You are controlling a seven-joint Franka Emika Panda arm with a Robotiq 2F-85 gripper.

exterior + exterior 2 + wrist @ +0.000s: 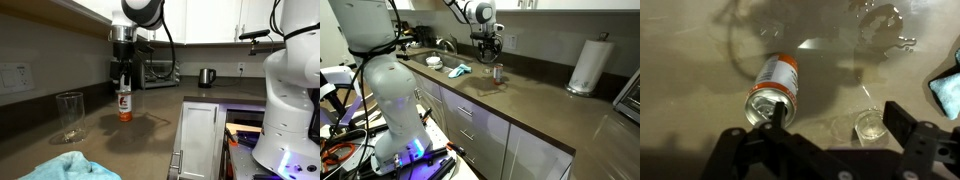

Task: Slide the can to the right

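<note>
The can (124, 106) stands upright on the brown countertop, white above with a red logo and red-orange below. It also shows in an exterior view (498, 72) and in the wrist view (776, 88), seen from above. My gripper (124, 82) hangs above and to one side of it, open and empty. In the wrist view my gripper (835, 113) has one fingertip overlapping the can's top rim. The can lies at that finger, not centred between the jaws. The clear glass (870, 124) appears between the fingers there, but it stands apart from the can (69, 115).
A blue cloth (65, 168) lies at the counter's near edge. A kettle (205, 76) and a toaster oven (155, 72) stand at the back wall. A paper towel roll (585, 65) stands far along the counter. A sink (432, 52) is beyond the cloth (458, 70).
</note>
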